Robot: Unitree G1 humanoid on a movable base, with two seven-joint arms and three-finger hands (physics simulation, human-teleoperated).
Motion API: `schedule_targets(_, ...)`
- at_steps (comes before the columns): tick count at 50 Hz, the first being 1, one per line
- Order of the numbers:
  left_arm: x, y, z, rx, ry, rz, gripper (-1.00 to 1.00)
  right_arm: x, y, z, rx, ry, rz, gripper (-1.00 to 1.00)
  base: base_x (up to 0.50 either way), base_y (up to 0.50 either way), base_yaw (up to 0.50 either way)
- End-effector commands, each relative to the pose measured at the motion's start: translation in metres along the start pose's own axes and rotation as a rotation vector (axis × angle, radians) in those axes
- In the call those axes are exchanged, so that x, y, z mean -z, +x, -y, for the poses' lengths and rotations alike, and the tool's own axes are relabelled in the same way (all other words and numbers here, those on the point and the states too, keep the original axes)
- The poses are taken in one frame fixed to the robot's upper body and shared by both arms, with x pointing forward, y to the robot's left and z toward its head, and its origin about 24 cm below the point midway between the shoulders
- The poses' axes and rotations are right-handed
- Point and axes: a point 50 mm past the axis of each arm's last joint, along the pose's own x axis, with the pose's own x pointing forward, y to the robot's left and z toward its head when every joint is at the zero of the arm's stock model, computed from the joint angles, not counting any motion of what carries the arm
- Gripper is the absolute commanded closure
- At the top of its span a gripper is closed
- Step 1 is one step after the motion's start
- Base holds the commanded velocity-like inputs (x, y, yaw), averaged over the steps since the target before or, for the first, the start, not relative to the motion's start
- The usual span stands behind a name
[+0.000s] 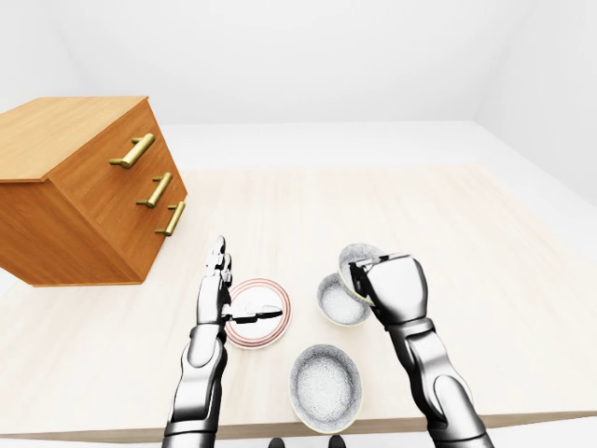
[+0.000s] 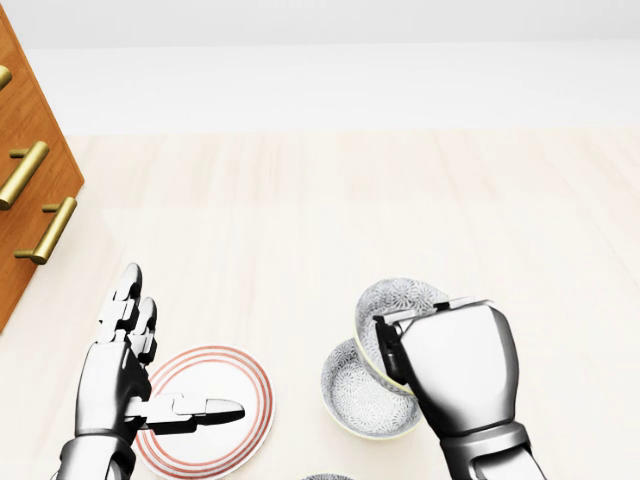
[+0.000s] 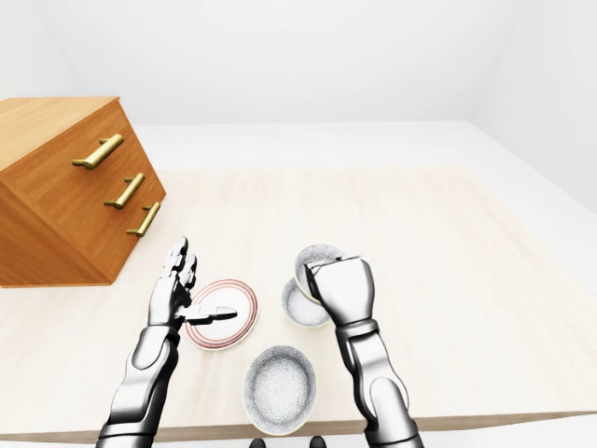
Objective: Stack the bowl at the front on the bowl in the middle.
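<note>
Your right hand's (image 2: pixel 460 375) fingers grip the tilted bowl (image 2: pixel 400 298), left hand (image 2: pixel 120 375) splayed open: level it, centre it over the resting bowl (image 2: pixel 345 395) just beneath, then lower gently.

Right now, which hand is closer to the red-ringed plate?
Left. The left hand hovers at the plate, thumb across its middle; the right hand is off to the plate's right, gripping a bowl.

so the drawer chest (image 1: pixel 84 187) sits at the left of the table (image 1: pixel 420 215); plate (image 2: pixel 225 385) lower centre, left robot hand (image 2: pixel 125 370) over its left edge; middle bowl (image 2: pixel 360 395) just right of it; right robot hand (image 2: pixel 455 370) holds a tilted bowl (image 2: pixel 395 300) over that bowl's right rim; third bowl (image 1: pixel 325 387) by the table's bottom edge
</note>
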Motion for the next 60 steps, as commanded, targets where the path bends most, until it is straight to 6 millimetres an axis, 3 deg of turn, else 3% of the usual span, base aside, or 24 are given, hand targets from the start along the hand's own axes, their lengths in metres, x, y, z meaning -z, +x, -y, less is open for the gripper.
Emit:
schedule_targets(1,0.000,0.000,0.000,-0.001,-0.001,-0.001,-1.00,-0.001,0.003,0.004,0.062,-0.017,0.021,1.00,0.00,0.00,0.00)
schedule_targets(21,0.002,0.001,-0.001,-0.004,-0.003,0.000,-1.00,-0.006,0.002,0.001,0.108,-0.105,0.076,1.00,0.00,0.00,0.00)
schedule_targets(60,0.001,0.000,0.000,-0.001,0.000,0.004,-1.00,-0.019,-0.007,-0.014,0.040,-0.049,0.100,1.00,0.00,0.00,0.00)
